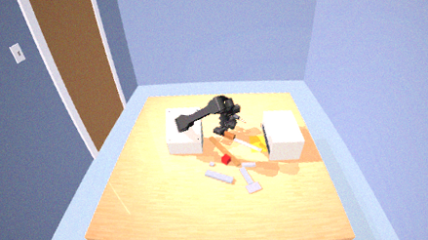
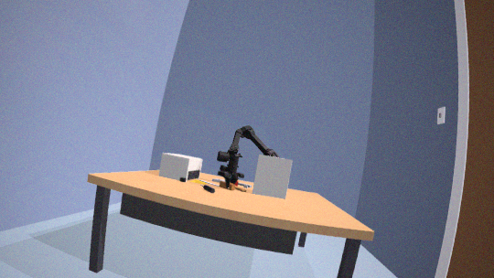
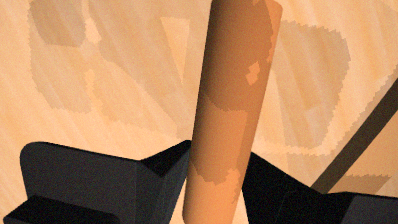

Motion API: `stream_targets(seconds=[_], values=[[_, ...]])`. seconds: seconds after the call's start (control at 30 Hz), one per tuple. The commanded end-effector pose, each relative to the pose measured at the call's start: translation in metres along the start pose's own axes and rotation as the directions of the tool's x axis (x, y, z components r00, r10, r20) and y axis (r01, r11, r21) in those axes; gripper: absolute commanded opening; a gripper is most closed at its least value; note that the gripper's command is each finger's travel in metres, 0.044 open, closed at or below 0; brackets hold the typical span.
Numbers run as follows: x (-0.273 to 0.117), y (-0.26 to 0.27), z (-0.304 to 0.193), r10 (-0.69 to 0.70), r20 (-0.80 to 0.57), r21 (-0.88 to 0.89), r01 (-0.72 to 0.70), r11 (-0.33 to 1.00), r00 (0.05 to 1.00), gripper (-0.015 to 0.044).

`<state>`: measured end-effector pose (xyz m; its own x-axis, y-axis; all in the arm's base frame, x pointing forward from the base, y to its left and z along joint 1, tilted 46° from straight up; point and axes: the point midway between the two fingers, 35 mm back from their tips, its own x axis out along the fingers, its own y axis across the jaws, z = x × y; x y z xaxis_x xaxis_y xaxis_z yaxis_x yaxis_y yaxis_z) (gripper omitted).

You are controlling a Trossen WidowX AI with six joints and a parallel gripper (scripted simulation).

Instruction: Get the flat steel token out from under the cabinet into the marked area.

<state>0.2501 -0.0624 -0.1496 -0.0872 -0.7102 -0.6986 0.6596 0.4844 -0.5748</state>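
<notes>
My gripper [image 1: 223, 133] [image 3: 216, 151] is shut on the orange-brown handle [image 1: 230, 135] [image 3: 232, 100] of a long tool, low over the table. The tool's thin white shaft [image 1: 247, 144] points to the cabinet [image 1: 286, 136] [image 2: 175, 166], and its far end lies over the yellow marked area [image 1: 255, 139] in front of the cabinet. The cabinet is a white box with a dark vented front low down, seen in the exterior view. I cannot make out the steel token in any view. In the wrist view only the handle shows between the fingers, not the shaft's tip.
A white box [image 1: 184, 145] [image 2: 272, 177] stands by the arm's base. A brown bar [image 1: 218, 146], a red cube [image 1: 226, 159], a grey bar [image 1: 219, 177] and a grey T-shaped piece [image 1: 253, 187] lie nearby. A black-handled tool [image 2: 209, 188] lies on the other side.
</notes>
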Motion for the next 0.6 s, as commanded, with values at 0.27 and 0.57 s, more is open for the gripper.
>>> stream_targets(seconds=[0.27,0.57], values=[[-0.001,-0.011,0.011,0.002,0.005,0.001,-0.002,1.000,1.000,0.0000],[-0.001,-0.019,0.018,0.001,0.005,0.001,-0.001,1.000,1.000,0.0000]])
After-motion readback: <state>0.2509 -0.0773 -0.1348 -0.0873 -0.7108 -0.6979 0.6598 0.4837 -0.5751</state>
